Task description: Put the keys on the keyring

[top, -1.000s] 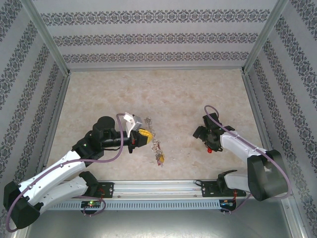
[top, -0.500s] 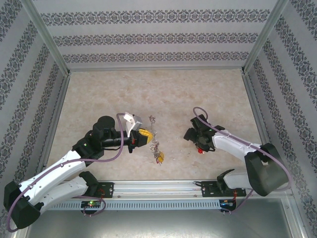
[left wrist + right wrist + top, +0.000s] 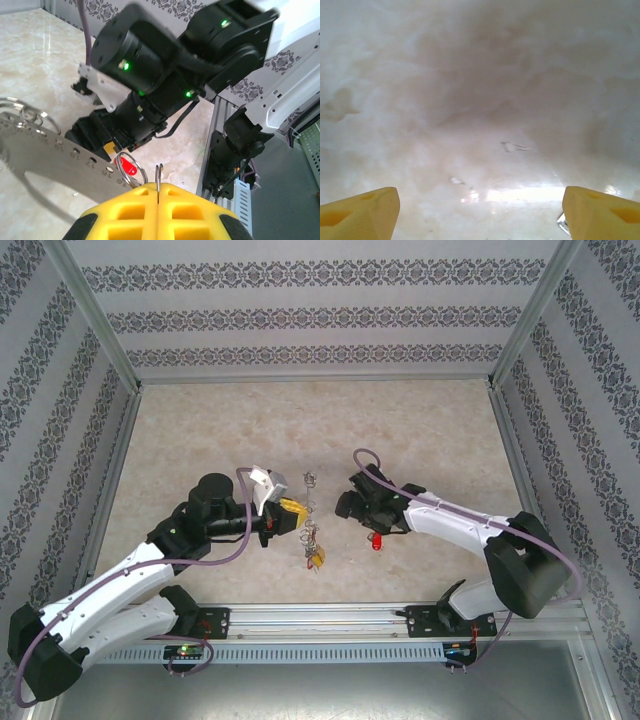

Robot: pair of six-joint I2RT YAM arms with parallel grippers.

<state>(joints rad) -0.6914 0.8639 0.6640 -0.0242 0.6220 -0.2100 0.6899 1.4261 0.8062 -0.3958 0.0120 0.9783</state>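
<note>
left gripper (image 3: pixel 158 194): pads pressed together, pinching a thin wire ring (image 3: pixel 158 173) of the keyring. The bottom edge of my left wrist view cuts off the finger bases.
keyring (image 3: pixel 60 155): grey perforated band running left from the pads, blurred, with its far end out of frame. Small silvery rings (image 3: pixel 29 116) hang on its top edge. From above (image 3: pixel 311 525) I see a thin tangle just right of the left gripper (image 3: pixel 290 510) and can't separate single rings.
yellow tag (image 3: pixel 318 558): at the near end of that tangle.
red key (image 3: pixel 377 540): red tag just below the right gripper. I can't tell whether it hangs from a finger or lies on the table. The blade is too small to make out.
right gripper (image 3: pixel 480 202): fingers spread wide, bare table (image 3: pixel 480 100) between them. From above (image 3: pixel 347 506) it sits near the keyring, not touching.
silvery sliver (image 3: pixel 561 223): beside the right-hand finger and partly hidden by it. I can't identify it.
</note>
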